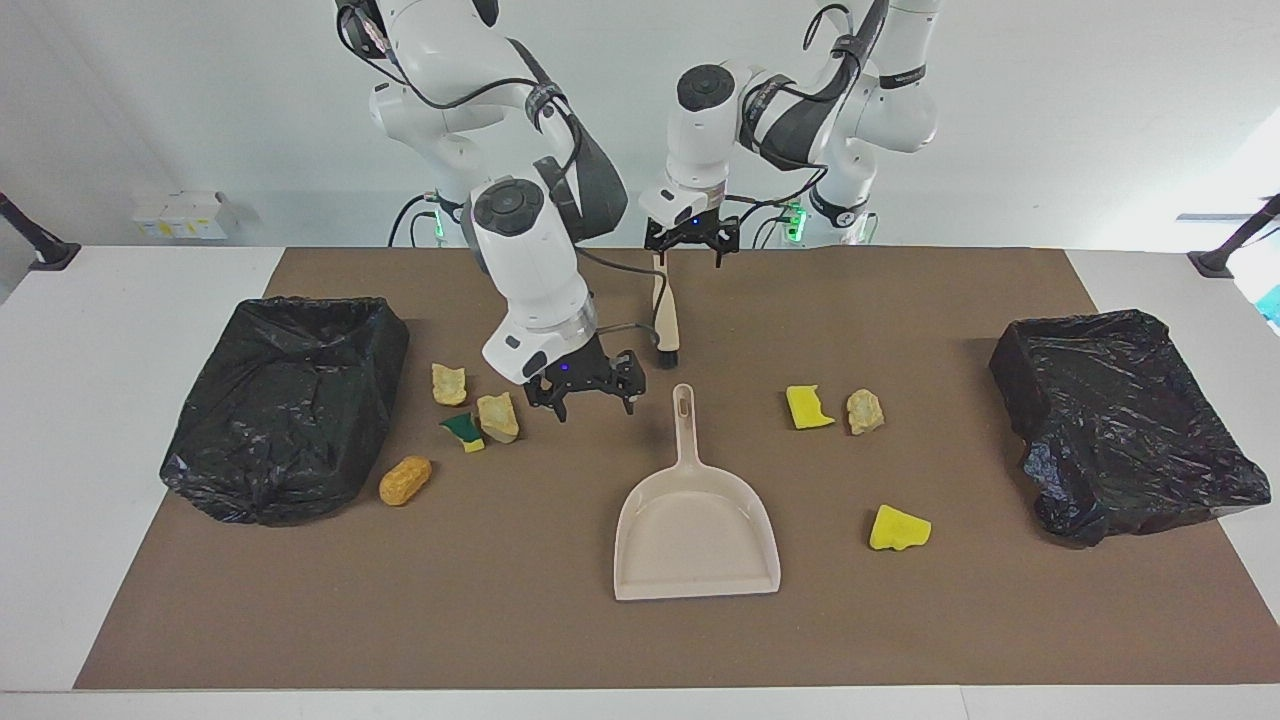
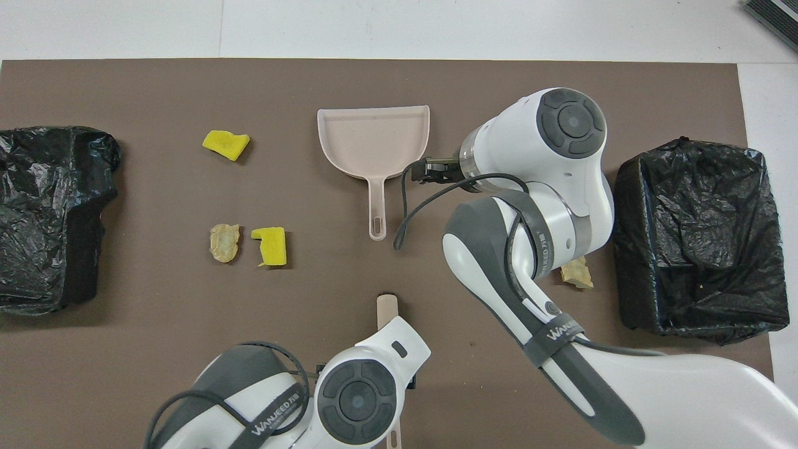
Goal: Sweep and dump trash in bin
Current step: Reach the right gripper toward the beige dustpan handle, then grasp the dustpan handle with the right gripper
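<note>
A beige dustpan (image 1: 697, 530) lies mid-mat, with its handle (image 1: 683, 415) pointing at the robots. A beige brush (image 1: 664, 305) lies nearer to the robots than the dustpan. Trash toward the right arm's end: two beige chunks (image 1: 449, 384) (image 1: 498, 416), a green-and-yellow sponge bit (image 1: 462, 432) and an orange-brown lump (image 1: 405, 480). Toward the left arm's end lie a yellow sponge bit (image 1: 808, 407), a beige chunk (image 1: 865, 410) and another yellow bit (image 1: 899, 528). My right gripper (image 1: 597, 405) hangs open over bare mat between the chunks and the dustpan handle. My left gripper (image 1: 690, 255) is open over the brush's handle end.
One bin lined with a black bag (image 1: 285, 405) stands at the right arm's end of the brown mat. A second black-bagged bin (image 1: 1120, 420) stands at the left arm's end. White table (image 1: 100, 450) surrounds the mat.
</note>
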### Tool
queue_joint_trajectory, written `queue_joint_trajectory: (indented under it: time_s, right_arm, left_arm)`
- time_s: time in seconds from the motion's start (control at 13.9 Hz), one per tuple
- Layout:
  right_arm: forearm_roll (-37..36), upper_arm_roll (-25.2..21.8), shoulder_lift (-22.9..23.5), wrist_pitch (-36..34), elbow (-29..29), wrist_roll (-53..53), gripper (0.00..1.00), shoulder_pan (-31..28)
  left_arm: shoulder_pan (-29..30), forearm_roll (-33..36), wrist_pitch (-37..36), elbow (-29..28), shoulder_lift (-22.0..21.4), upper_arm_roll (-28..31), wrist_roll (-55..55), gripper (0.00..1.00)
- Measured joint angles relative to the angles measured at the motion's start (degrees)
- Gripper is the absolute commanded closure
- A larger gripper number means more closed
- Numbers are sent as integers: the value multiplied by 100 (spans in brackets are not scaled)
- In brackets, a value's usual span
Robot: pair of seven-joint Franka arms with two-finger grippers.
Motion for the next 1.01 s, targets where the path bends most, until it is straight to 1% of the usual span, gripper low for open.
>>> queue_joint_trajectory:
  time_s: [0.22,0.36,0.51,0.58,0.65,0.79,0.87,0.94,1.01]
  right_arm:
    - [56,-2,403,344,53,368,0,255]
    - [34,-13,702,442,292,661,1,498]
    - [-152,-26,950,442,593,975,6,715]
    - [-288,-27,1042,442,692,1111,11,803]
    - [-414,-27,1110,442,742,1192,20,875]
    - [-684,-20,1171,442,754,1206,31,961]
    - [-831,-18,1186,442,754,1206,35,1008]
    - [-915,-17,1198,441,754,1206,37,1073]
    - [-952,-17,1205,435,754,1206,37,1130]
  left_arm:
    - [-361,-170,489,-364,6,6,-384,0]
    - [-628,-322,686,-540,22,4,-600,0]
    - [-849,-338,738,-570,19,0,-783,0]
    - [-905,-339,747,-570,19,0,-830,0]
    - [-912,-340,748,-581,26,3,-839,0]
    - [-911,-340,922,-707,71,31,-839,0]
    - [-912,-341,1081,-790,98,38,-839,0]
    - [-911,-342,1185,-847,124,40,-839,3]
    - [-911,-343,1233,-875,137,41,-840,10]
